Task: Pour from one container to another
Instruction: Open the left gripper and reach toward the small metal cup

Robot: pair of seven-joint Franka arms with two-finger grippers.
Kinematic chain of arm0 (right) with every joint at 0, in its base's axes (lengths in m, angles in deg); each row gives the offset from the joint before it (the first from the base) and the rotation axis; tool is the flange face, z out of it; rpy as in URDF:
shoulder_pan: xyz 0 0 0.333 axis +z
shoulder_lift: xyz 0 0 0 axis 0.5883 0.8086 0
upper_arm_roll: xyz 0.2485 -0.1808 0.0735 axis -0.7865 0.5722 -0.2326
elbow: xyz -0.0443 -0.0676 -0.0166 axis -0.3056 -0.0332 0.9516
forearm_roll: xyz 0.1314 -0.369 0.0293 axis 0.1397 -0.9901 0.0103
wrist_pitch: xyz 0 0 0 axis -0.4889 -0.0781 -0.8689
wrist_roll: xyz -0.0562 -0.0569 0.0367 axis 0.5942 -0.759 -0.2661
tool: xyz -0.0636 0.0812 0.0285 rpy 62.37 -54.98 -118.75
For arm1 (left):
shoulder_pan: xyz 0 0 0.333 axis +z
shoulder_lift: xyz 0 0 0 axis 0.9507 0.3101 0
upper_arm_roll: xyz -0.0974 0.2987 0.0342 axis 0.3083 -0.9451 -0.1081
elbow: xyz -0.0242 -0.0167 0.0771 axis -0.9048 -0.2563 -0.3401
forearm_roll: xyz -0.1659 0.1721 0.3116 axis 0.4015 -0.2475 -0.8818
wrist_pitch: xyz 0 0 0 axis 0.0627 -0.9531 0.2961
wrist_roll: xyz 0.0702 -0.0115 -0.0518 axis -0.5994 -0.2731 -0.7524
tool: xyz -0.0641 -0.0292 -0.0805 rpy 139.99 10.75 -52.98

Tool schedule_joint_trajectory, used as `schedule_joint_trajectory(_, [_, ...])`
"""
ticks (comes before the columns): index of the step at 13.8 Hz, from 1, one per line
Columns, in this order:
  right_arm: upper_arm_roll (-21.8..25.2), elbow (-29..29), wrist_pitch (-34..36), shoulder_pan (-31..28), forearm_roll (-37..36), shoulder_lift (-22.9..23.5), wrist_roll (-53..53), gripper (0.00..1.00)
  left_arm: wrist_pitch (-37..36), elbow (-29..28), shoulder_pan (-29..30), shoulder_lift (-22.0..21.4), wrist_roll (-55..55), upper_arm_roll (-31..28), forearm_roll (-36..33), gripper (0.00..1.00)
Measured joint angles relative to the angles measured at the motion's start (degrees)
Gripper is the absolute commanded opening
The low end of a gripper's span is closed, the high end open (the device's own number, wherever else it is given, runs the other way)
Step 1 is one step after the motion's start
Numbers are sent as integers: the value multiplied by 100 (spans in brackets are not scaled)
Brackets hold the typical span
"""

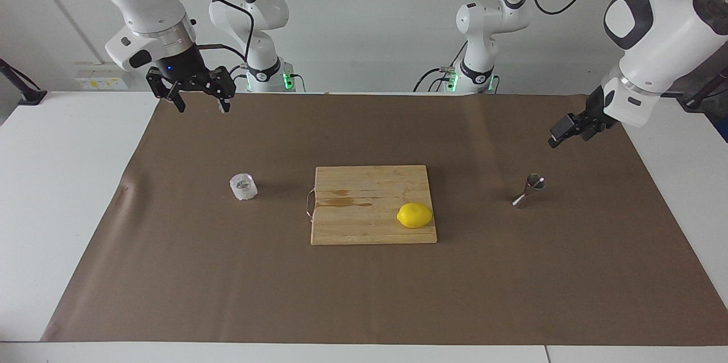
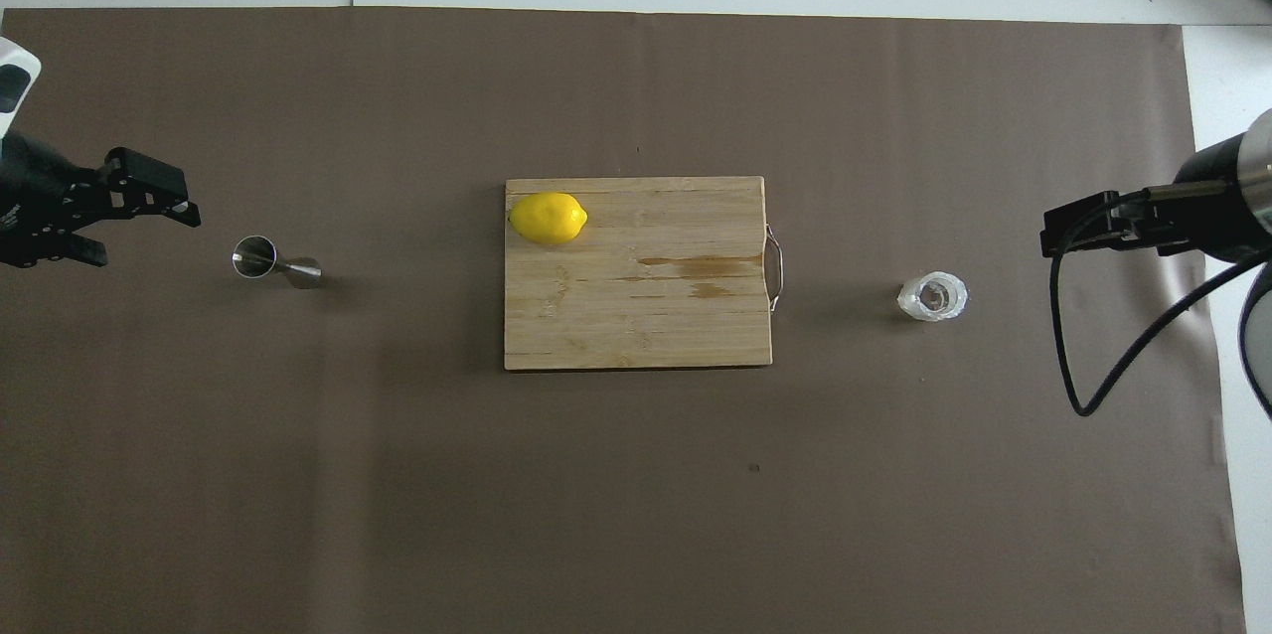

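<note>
Right end effector (image 1: 201, 95) released, hangs well above glass tumbler (image 1: 243, 186), which stands upright beside cutting board (image 1: 372, 181). Left end effector (image 1: 570, 130), fully open, waits over jigger (image 1: 529, 190).

Legible text: none.

- Right arm (image 1: 142, 4): small dark lettering on upper link, too small to read.
- Left arm (image 1: 654, 16): small lettering on black band near top, illegible.
- Wall label (image 1: 102, 81), yellow and white, above the desk's edge at the right arm's end: marks present, not readable.
- Glass tumbler (image 1: 243, 186), steel jigger (image 1: 529, 189), lemon (image 1: 414, 215), cutting board (image 1: 369, 203), brown mat (image 1: 364, 295): no markings seen.
</note>
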Motion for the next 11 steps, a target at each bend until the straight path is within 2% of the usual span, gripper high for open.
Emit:
schedule_joint_trajectory(4, [0, 0, 0, 0, 0, 0, 0, 100, 323, -561, 411, 57, -1633, -11, 779, 100])
schedule_joint_trajectory(11, [0, 0, 0, 0, 0, 0, 0, 100, 1569, -1827, 676, -437, -4010, -13, 1767, 100])
